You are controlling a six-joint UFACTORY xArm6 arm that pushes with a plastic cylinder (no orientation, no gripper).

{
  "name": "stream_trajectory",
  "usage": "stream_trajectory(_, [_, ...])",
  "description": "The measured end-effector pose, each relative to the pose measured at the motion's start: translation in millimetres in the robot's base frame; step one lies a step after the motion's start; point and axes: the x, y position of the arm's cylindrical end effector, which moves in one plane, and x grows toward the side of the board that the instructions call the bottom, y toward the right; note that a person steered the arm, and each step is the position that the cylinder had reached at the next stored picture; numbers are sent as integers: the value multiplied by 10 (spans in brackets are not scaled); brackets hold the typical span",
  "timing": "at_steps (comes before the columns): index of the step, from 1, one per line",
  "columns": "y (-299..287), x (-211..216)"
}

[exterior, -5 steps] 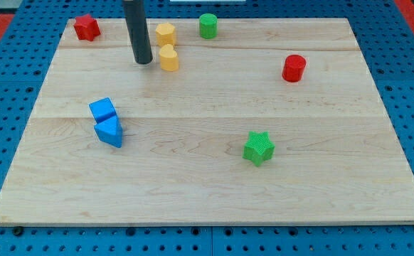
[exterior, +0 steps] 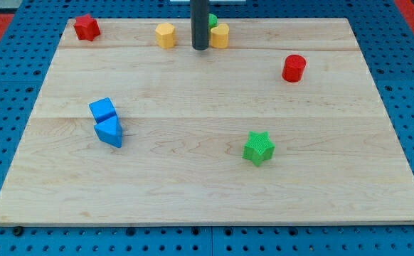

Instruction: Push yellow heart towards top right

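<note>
The yellow heart [exterior: 220, 35] sits near the view's top, just right of centre, touching a green block [exterior: 213, 20] that is mostly hidden behind my rod. My tip [exterior: 200, 47] rests on the board right against the heart's left side. A yellow hexagon-like block [exterior: 165, 35] lies to the tip's left.
A red star-like block [exterior: 87, 27] is at the top left corner. A red cylinder [exterior: 294, 68] is at the right. A blue cube [exterior: 102, 109] and a blue triangle [exterior: 109, 131] touch at the left. A green star [exterior: 258, 148] lies lower right of centre.
My tip moved right and slightly up, pushing the yellow heart right and up against the green block. The yellow hexagon stayed put.
</note>
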Motion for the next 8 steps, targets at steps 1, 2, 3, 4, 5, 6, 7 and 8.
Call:
stream_trajectory(1, [11, -233])
stream_trajectory(2, [291, -359])
stream_trajectory(3, [603, -316])
stream_trajectory(4, [799, -266])
stream_trajectory(5, [688, -243])
stream_trajectory(6, [579, -41])
stream_trajectory(7, [974, -89])
stream_trajectory(8, [1356, -195])
